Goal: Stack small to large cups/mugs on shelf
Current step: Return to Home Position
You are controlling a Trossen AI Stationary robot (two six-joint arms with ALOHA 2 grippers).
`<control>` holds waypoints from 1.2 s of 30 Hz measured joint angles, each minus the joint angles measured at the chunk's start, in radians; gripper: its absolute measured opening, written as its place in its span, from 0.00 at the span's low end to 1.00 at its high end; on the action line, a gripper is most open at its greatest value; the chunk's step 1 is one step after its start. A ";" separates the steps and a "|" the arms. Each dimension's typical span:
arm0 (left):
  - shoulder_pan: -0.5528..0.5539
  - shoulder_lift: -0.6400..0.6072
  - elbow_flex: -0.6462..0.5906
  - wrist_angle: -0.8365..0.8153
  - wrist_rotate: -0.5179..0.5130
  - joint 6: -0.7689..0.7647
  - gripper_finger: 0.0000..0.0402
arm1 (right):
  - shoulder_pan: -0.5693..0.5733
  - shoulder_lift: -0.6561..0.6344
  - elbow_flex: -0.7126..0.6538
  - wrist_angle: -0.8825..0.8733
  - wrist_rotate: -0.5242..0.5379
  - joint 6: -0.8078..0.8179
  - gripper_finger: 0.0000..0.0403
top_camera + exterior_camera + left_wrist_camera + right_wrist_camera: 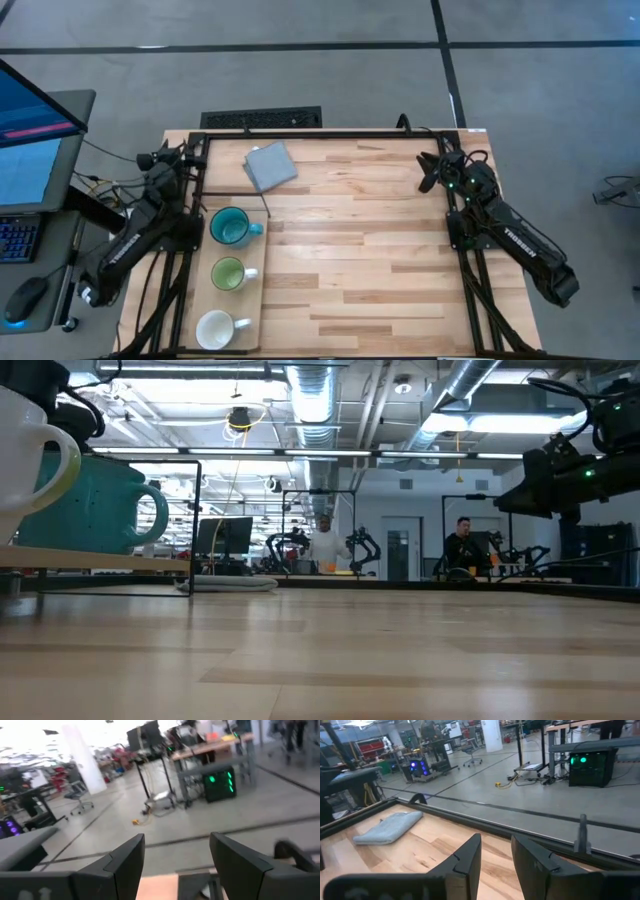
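On the shelf (250, 300) at lower left, teal mug (232, 227), green mug (229, 273), white mug (217, 329) lie below the released left pincer (190, 152); released right pincer (430, 172) sits upper right.

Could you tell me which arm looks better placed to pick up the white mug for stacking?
Probably the left. Its hand is parked at the table's left rear, on the same side as the shelf holding the white mug, green mug and blue mug. The right hand waits across the table.

arms: black, jointed | right arm (512, 240): white lettering | fingers (465, 862): dark, angular
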 joint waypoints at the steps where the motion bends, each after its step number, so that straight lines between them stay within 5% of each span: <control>1: 0.015 0.006 0.000 -0.016 0.026 0.000 0.54 | -0.006 0.000 0.000 0.000 0.000 0.000 0.33; 10: 0.129 0.045 -0.073 0.028 0.287 -0.023 0.54 | -0.046 0.000 0.000 0.000 -0.006 0.000 0.33; 36: 0.182 0.042 -0.075 0.024 0.311 -0.109 0.54 | -0.042 -0.002 0.000 0.001 -0.001 -0.027 0.33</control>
